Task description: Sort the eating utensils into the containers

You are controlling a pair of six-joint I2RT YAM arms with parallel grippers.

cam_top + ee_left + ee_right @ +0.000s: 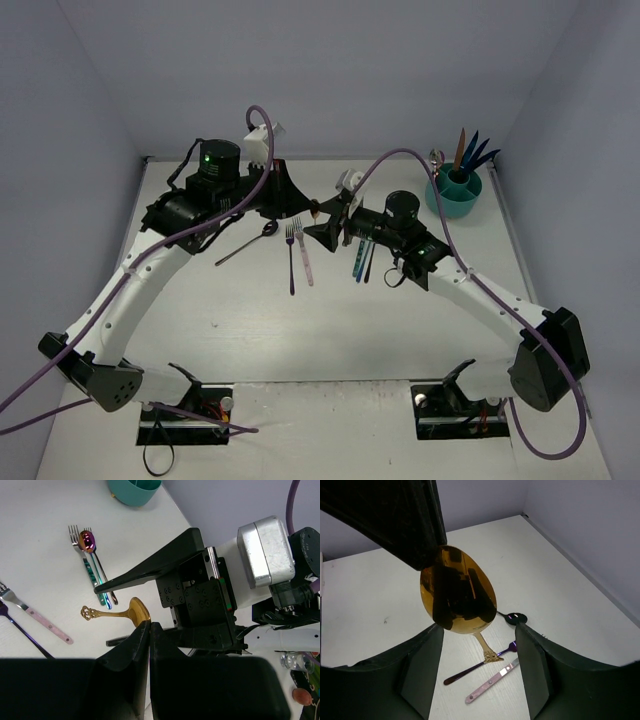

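Note:
My left gripper (149, 623) is shut on the bowl tip of a gold spoon (135, 612) and holds it above the table. In the right wrist view the gold spoon (457, 590) hangs bowl up from the left gripper's finger (415, 520), its ornate handle pointing down. My right gripper (479, 630) is open, with one finger on each side of the spoon's bowl and apart from it. The two grippers meet at the table's middle back (318, 215). The teal container (455, 193) stands at the back right with several utensils upright in it.
On the table lie a purple fork (291, 255), a pink-handled fork (303, 250), a dark spoon (245, 245) and teal and blue utensils (360, 258). The right wrist view shows a black spoon (514, 617) below the grippers. Grey walls close the back and sides.

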